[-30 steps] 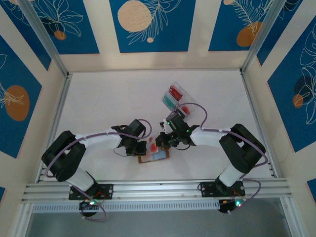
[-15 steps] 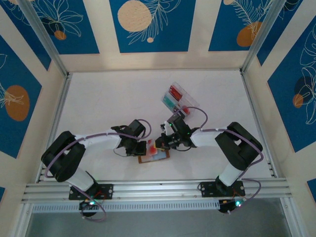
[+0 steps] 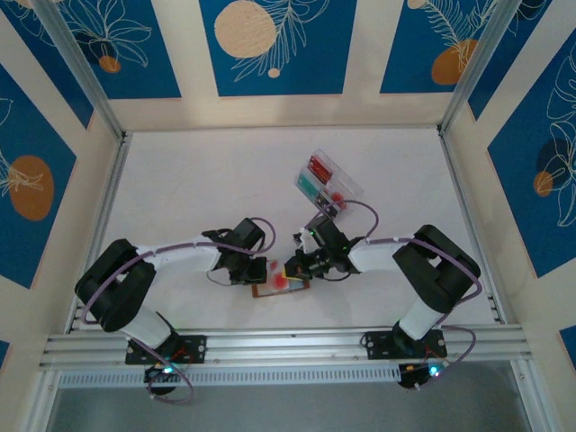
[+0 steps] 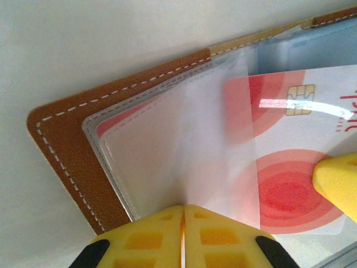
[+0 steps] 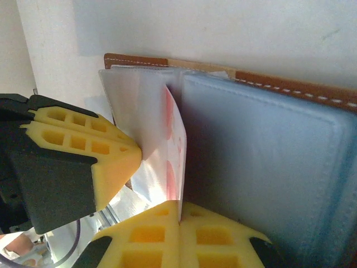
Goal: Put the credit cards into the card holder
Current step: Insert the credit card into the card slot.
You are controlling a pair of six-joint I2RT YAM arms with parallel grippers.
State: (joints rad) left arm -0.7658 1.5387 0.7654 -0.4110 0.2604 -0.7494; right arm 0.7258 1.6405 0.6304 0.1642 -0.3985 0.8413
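Left wrist: left fingers (image 4: 148, 237) pinch the card holder (image 4: 61, 162) sleeve (image 4: 167, 156). Right fingers (image 5: 223, 243), gripping the red card (image 4: 290, 167), have moved it partway inside.

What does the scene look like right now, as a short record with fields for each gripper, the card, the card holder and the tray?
card holder: open flat on the table
left gripper: shut on a clear sleeve of the card holder
right gripper: shut on the red-and-white card
red-and-white card: one edge under the clear sleeve, the rest outside
tray: clear, holding a red card and a teal card
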